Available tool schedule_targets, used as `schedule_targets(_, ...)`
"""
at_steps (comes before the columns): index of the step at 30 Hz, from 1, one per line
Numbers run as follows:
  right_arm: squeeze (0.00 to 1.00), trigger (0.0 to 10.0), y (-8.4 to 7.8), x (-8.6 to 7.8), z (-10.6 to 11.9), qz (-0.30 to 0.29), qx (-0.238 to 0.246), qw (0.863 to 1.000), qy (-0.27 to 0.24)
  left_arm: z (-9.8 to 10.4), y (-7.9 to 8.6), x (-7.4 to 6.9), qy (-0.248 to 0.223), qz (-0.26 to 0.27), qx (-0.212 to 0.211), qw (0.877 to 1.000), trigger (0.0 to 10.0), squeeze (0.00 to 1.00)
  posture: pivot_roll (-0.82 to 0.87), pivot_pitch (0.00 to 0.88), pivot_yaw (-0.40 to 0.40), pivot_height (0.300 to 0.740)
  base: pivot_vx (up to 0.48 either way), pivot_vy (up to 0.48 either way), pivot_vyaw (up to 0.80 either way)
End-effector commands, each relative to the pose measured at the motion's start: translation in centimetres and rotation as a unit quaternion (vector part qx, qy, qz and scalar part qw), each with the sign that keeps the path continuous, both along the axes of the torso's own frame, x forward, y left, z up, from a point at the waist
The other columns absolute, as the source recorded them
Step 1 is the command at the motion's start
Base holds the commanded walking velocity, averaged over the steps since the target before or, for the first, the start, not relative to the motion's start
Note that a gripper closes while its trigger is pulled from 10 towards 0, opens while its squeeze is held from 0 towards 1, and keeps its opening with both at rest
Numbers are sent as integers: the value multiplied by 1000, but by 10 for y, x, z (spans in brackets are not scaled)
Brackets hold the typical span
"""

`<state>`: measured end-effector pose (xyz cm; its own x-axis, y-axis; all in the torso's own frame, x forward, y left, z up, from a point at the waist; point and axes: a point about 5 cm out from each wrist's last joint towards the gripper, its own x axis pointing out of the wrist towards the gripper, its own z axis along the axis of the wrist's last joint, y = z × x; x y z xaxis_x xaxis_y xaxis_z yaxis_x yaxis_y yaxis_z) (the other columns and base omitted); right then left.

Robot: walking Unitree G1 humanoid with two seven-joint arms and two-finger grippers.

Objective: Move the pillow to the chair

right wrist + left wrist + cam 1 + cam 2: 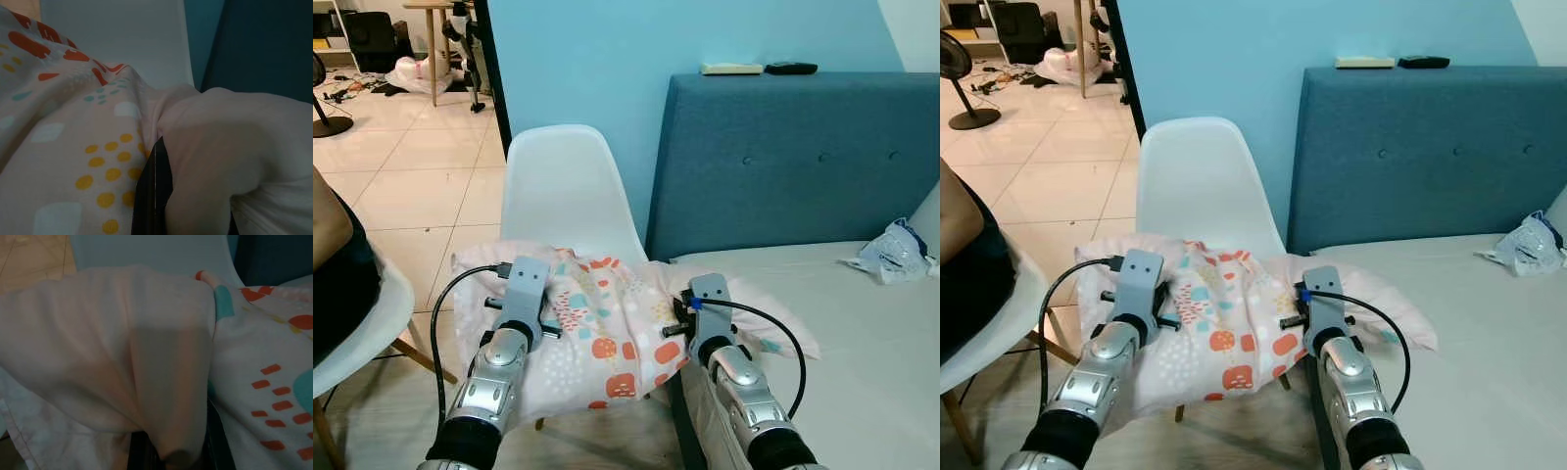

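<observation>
Both grippers are clamping the pillow (607,333): left gripper (521,305) on its left end, right gripper (697,315) on its right, long axis running across the robot. It's hanging over the chair (566,191) seat, right end overlapping the bed (862,333) edge, so the drop looks straight down and slightly left

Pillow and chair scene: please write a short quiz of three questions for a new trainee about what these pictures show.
1. True or false: the patterned pillow lies flat on the bed, far from both grippers.
2. Multiple choice: the white chair stands A) on top of the bed, B) beside the blue headboard, behind the pillow, C) behind the robot.
3. Fill in: the crumpled plastic bag lies on the ____.

Key
1. False. The left gripper and the right gripper hold it up by its two ends, over the chair seat and the bed edge; each wrist view shows fabric bunched on a black finger.
2. B.
3. bed.
</observation>
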<state>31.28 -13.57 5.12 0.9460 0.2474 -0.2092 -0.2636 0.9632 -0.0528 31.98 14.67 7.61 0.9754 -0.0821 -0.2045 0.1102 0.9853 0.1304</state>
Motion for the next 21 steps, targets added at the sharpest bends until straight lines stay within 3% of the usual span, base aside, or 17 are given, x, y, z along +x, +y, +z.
schedule_targets(1, 0, 10000, 14, 6, 13, 32, 4, 999, -25, 7, -6, 0, -22, -8, -9, 1000, 10000, 0, -48, 48, -24, 740, 0, 0, 0)
schedule_targets(21, 0, 10000, 15, 6, 12, 35, 0, 999, -26, 10, -6, 2, -25, -13, -15, 1000, 10000, 0, -45, 46, -17, 740, 291, 0, 0)
